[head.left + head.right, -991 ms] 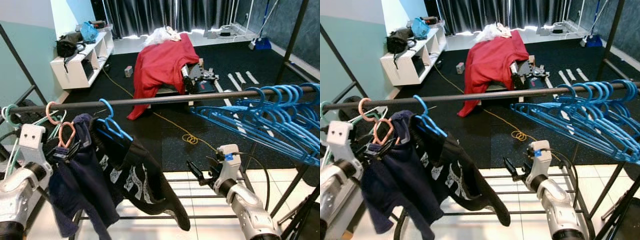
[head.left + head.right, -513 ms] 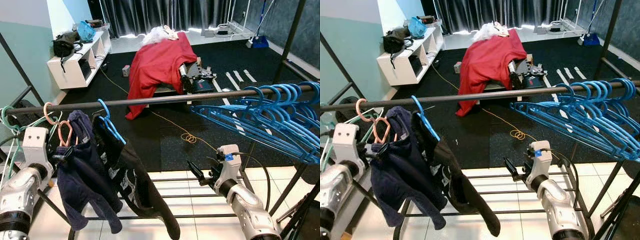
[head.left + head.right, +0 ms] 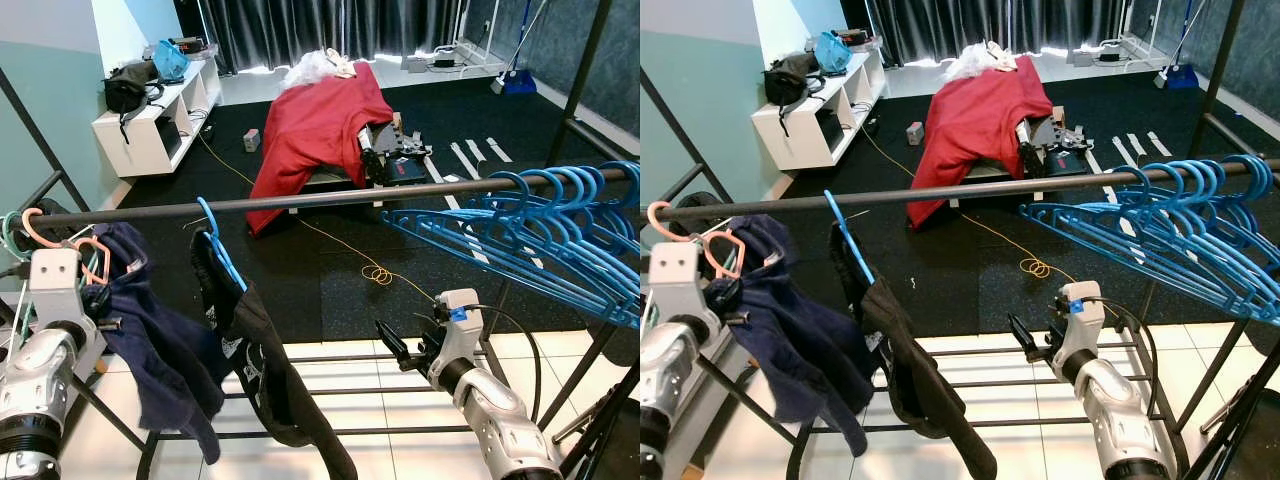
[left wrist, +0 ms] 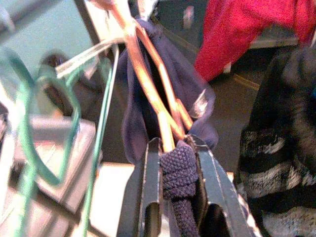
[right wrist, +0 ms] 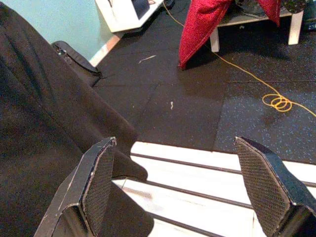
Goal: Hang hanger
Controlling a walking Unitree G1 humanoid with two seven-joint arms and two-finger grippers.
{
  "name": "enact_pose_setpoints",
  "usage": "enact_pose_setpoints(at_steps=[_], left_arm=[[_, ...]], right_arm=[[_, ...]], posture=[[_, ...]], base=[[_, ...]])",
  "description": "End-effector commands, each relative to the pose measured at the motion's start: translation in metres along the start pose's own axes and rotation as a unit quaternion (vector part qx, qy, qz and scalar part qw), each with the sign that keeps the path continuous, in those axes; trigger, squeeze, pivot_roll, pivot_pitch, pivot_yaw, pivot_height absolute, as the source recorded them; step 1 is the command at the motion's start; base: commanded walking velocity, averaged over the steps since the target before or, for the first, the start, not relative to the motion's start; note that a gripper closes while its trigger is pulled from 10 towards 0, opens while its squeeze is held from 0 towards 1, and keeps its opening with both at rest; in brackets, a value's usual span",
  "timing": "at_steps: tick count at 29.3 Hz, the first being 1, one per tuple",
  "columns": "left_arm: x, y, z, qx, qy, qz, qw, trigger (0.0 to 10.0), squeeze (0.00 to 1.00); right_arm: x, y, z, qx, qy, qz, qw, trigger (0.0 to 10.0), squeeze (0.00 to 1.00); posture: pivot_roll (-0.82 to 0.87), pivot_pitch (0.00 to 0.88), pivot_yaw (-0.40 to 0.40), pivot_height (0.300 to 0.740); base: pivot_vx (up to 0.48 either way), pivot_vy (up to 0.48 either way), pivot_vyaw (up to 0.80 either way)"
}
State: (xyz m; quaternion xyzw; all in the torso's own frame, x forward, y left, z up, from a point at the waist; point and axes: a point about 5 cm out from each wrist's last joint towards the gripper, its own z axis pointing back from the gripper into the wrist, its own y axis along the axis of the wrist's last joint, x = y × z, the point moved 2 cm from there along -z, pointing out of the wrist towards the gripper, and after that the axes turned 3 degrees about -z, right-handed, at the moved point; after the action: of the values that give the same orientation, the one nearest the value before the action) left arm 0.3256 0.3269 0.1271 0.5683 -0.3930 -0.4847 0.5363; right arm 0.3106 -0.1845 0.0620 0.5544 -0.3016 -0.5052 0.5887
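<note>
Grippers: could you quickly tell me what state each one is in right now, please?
Left gripper: shut on the pink hanger and its navy garment.
Right gripper: open, holding nothing.

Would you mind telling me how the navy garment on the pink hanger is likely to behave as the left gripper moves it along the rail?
The navy garment hangs in loose folds, so it is probably floppy and apt to swing. The left gripper pinches knit fabric with the pink hanger, so cloth may slip. The hanger looks thin, so probably light and may twist.
</note>
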Motion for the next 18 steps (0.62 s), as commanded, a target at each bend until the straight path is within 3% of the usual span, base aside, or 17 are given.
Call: enact_pose_setpoints(at_steps=[1,2,4,5,7,8,11,14,15,16,18], left_arm=[[0.008,0.007,0.005,0.04,-0.008,0.017,0.999,0.0,0.0],[0.008,0.007,0.005,0.04,-0.008,0.017,0.999,0.0,0.0],[0.038,-0.003,0.021,0.051,-0.063,0.044,0.996,0.0,0.0],[0.038,-0.003,0.021,0.051,-0.063,0.044,0.996,0.0,0.0],[0.059,-0.01,0.034,0.051,-0.1,0.058,0.992,0.0,0.0],[0.059,-0.01,0.034,0.051,-0.1,0.058,0.992,0.0,0.0],[0.092,-0.03,0.066,0.026,-0.159,0.048,0.986,0.0,0.0],[0.095,-0.033,0.07,0.023,-0.166,0.045,0.985,0.0,0.0],[0.101,-0.034,0.079,0.028,-0.171,0.037,0.984,9.3,0.0],[0.105,-0.033,0.085,0.036,-0.168,0.035,0.985,10.0,0.0],[0.107,-0.031,0.089,0.042,-0.165,0.034,0.985,10.0,0.0]], right_arm=[[-0.002,0.0,-0.001,-0.001,0.004,0.007,1.0,10.0,0.0],[-0.002,0.0,-0.001,-0.001,0.004,0.007,1.0,10.0,0.0],[-0.001,0.0,-0.001,-0.001,0.003,0.008,1.0,10.0,0.0],[-0.001,0.0,-0.001,-0.001,0.003,0.008,1.0,10.0,0.0],[0.0,0.0,0.0,-0.002,0.002,0.008,1.0,10.0,0.0],[0.0,0.0,0.0,-0.002,0.002,0.008,1.0,10.0,0.0],[0.001,0.0,0.001,-0.003,0.002,0.008,1.0,10.0,0.0],[0.001,0.0,0.001,-0.004,0.002,0.008,1.0,10.0,0.0],[0.002,0.0,0.001,-0.004,0.003,0.008,1.0,10.0,0.0],[0.002,0.0,0.001,-0.004,0.003,0.007,1.0,10.0,0.0],[0.002,0.0,0.001,-0.005,0.003,0.007,1.0,10.0,0.0]], posture=[[-0.14,0.0,0.098,0.731],[-0.14,0.0,0.098,0.731],[-0.14,0.0,0.097,0.731],[-0.14,0.0,0.097,0.731],[-0.13,0.0,0.095,0.731],[-0.13,0.0,0.095,0.731],[-0.13,0.0,0.096,0.731],[-0.13,0.0,0.096,0.731],[-0.12,0.0,0.09,0.731],[-0.12,0.0,0.09,0.731],[-0.12,0.0,0.09,0.731]], base=[[0.0,0.0,0.0],[0.0,0.0,0.0],[0.0,0.0,0.0],[0.0,0.0,0.0],[0.0,0.0,0.0],[0.0,0.0,0.0],[0.0,0.0,0.0],[0.0,0.0,0.0],[0.0,0.0,0.0],[0.0,0.0,0.0],[0.0,0.0,0.0]])
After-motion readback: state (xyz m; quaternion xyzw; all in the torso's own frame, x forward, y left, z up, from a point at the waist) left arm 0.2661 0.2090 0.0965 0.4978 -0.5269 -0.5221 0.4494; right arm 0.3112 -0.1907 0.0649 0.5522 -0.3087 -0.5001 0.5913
